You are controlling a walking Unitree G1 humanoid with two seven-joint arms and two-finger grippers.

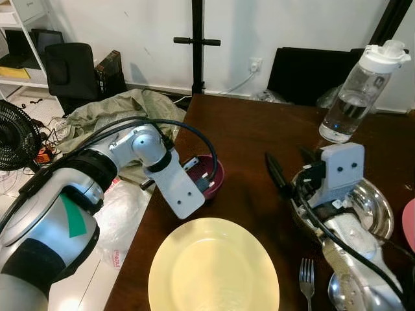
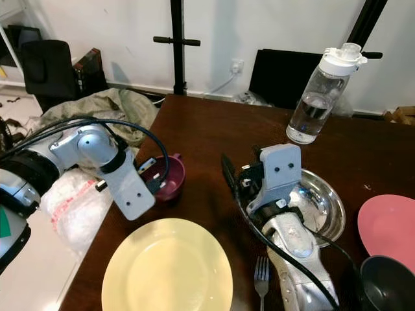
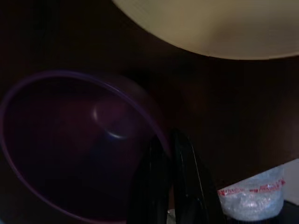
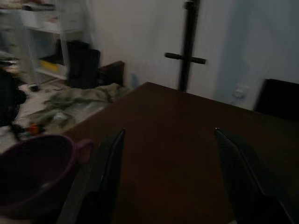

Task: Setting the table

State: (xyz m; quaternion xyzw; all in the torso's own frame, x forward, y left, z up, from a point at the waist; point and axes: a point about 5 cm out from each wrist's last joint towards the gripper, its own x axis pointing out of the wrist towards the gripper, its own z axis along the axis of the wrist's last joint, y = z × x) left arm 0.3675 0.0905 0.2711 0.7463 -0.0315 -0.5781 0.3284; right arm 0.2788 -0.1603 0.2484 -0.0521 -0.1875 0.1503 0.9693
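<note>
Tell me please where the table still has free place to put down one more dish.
Bare wood lies between the purple cup, the water bottle and the table's far edge. The near side is crowded: yellow plate, fork, steel bowl, pink plate.

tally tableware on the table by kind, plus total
Plates: 2 — yellow plate, pink plate
Cups: 1 — purple cup pinched at its rim by the left gripper
Bowls: 2 — steel bowl, dark bowl
Forks: 1 — fork
Spoons: 1 — spoon
Bottles: 1 — water bottle
Total: 8
</note>
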